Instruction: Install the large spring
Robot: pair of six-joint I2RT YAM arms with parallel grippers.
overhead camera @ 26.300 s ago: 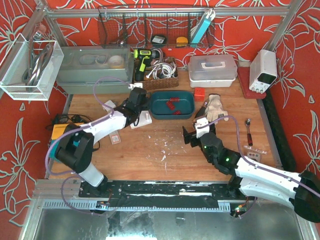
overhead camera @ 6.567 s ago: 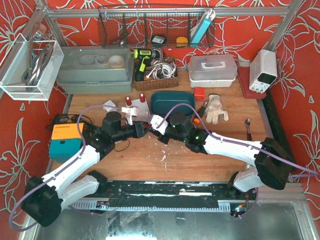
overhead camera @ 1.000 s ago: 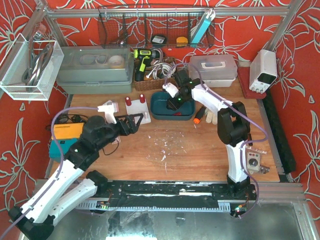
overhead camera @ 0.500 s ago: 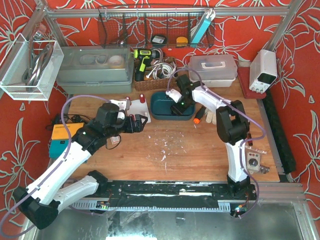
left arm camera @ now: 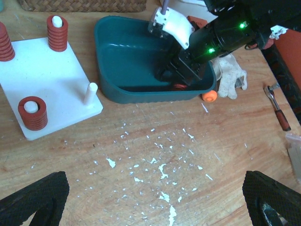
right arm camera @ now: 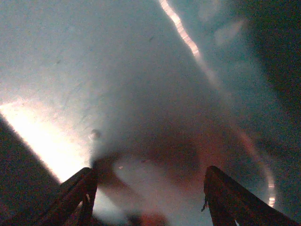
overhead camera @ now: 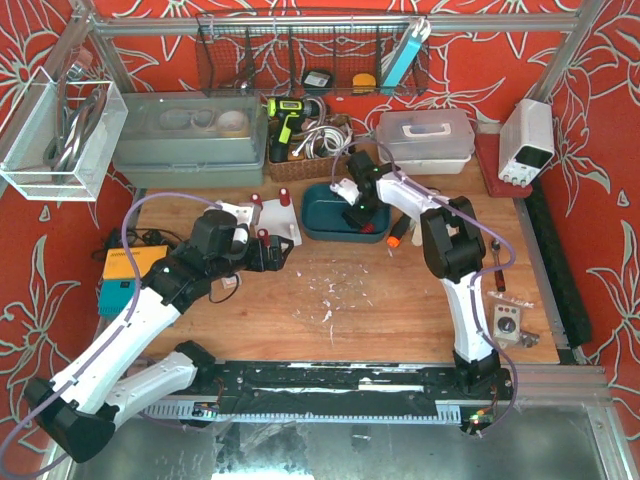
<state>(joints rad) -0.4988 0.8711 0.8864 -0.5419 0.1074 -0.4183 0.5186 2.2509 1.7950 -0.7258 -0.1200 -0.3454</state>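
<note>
1. One white peg board (left arm camera: 51,80) lies on the wooden table (left arm camera: 225,155), just left of the one teal tray (left arm camera: 113,70).
2. The board carries four pegs. Three mounted springs (left arm camera: 33,113), all red, sit on pegs: one at the near-left corner and two along the far edge. One bare peg (left arm camera: 89,92) stands at the corner nearest the tray.
3. The left gripper (left arm camera: 153,197) hovers above the table on the near side of the board. Its two fingers are spread as wide as they go, with nothing between them.
4. The right gripper (right arm camera: 148,175) is down inside the tray, at its right end. Its two fingers stand partway apart.
5. One loose red spring (left arm camera: 178,86) lies on the tray floor under that gripper, with only a sliver showing. In the right wrist view it is a reddish blur ahead of the fingertips, and contact cannot be judged.
6. One work glove (left arm camera: 233,77) and one orange handle tip (left arm camera: 210,95) lie just right of the tray.
</note>
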